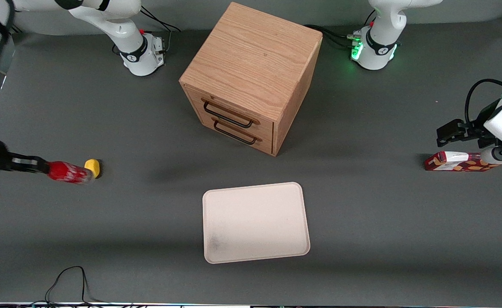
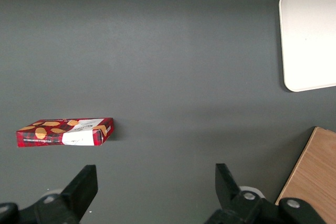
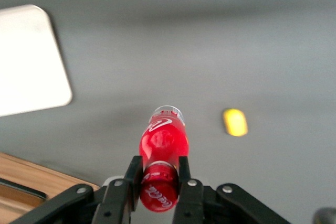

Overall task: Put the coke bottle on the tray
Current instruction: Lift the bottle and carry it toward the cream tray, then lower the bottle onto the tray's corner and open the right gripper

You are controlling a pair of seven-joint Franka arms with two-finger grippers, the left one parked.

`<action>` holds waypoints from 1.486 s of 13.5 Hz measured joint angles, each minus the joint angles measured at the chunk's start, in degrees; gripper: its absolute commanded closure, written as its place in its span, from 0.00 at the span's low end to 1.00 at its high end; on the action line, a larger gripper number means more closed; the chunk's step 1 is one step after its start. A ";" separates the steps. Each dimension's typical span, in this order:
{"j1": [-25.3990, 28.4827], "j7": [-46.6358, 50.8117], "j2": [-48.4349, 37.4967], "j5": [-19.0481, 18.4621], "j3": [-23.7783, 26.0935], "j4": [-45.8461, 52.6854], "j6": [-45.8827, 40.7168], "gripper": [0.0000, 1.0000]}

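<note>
Tray [image 1: 255, 222], then tool [image 3: 159, 174] gripping coke bottle [image 1: 69, 172] beside lemon [image 1: 92, 167].

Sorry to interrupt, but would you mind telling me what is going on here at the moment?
The working arm's pincer is shut on the coke bottle near its cap and holds it upright above the table, toward the working arm's end, close to a small yellow object. The tray sits bare in front of the wooden drawer cabinet, so the bottle is not yet placed.
</note>
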 measured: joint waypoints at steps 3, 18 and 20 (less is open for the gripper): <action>2.50 14.72 4.88 -0.03 7.31 -0.30 9.76 1.00; 12.86 30.96 24.49 -9.20 8.04 -0.63 47.84 1.00; 13.31 31.29 24.82 -9.39 8.04 -0.60 48.04 1.00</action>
